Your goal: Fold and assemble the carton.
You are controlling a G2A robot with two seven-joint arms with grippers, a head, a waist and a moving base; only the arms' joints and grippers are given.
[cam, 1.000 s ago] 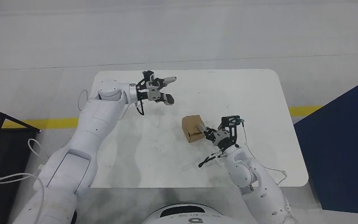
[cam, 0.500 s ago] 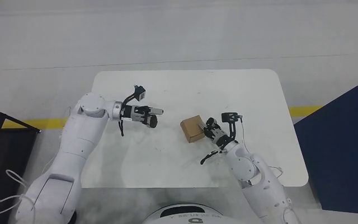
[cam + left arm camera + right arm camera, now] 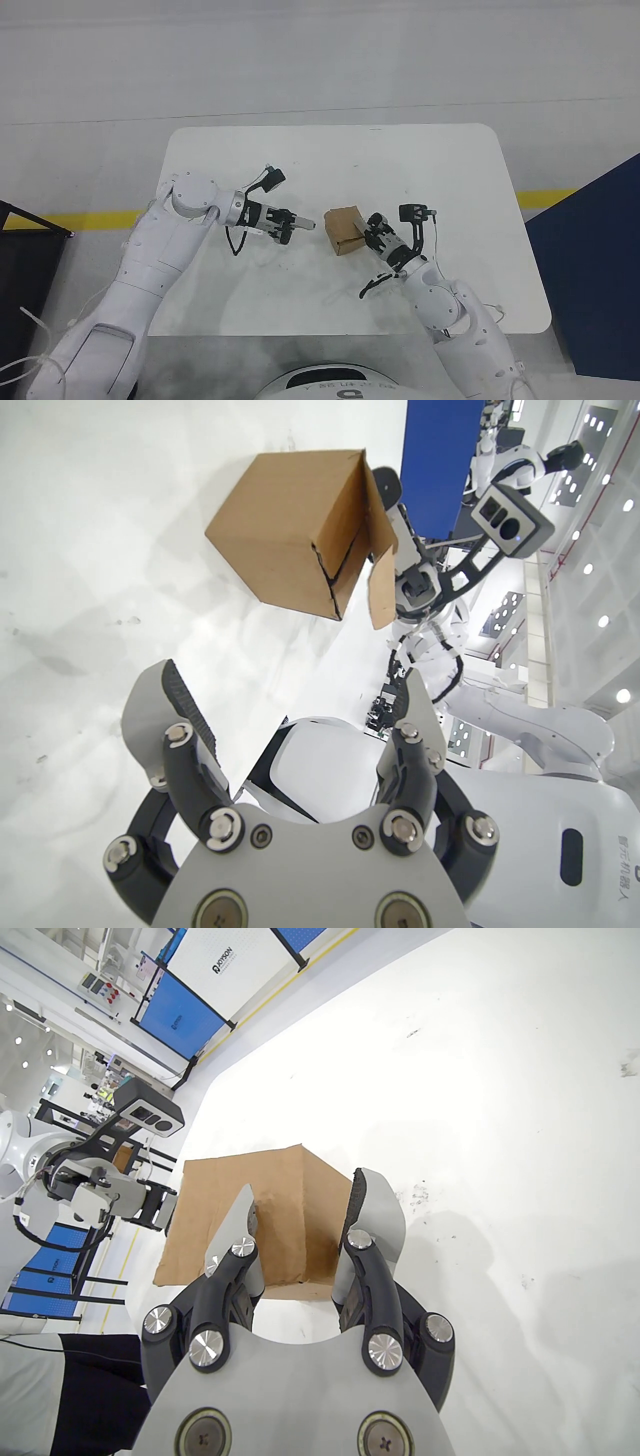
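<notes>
At mid-table, the cardboard carton point(image 3: 343, 229) looks light and crushable, best held across its stiff walls. Right gripper point(image 3: 305, 1183) straddles its corner, half open; left gripper point(image 3: 290, 672) is spread and empty, just left.

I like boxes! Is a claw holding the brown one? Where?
The right gripper straddles a corner of the brown cardboard carton; actual grip cannot be told.

A brown carton point(image 3: 344, 229) sits near the middle of a white tabletop point(image 3: 450, 160), between 2 robot arms. The left arm point(image 3: 190, 200) stretches in from the left, its jaws level with the carton and just short of its left side. The right arm point(image 3: 440, 300) comes in from the near right, its jaws at the carton's right side. A yellow floor line point(image 3: 90, 218) shows on either side of the tabletop, and a blue panel point(image 3: 600, 270) stands at right.
</notes>
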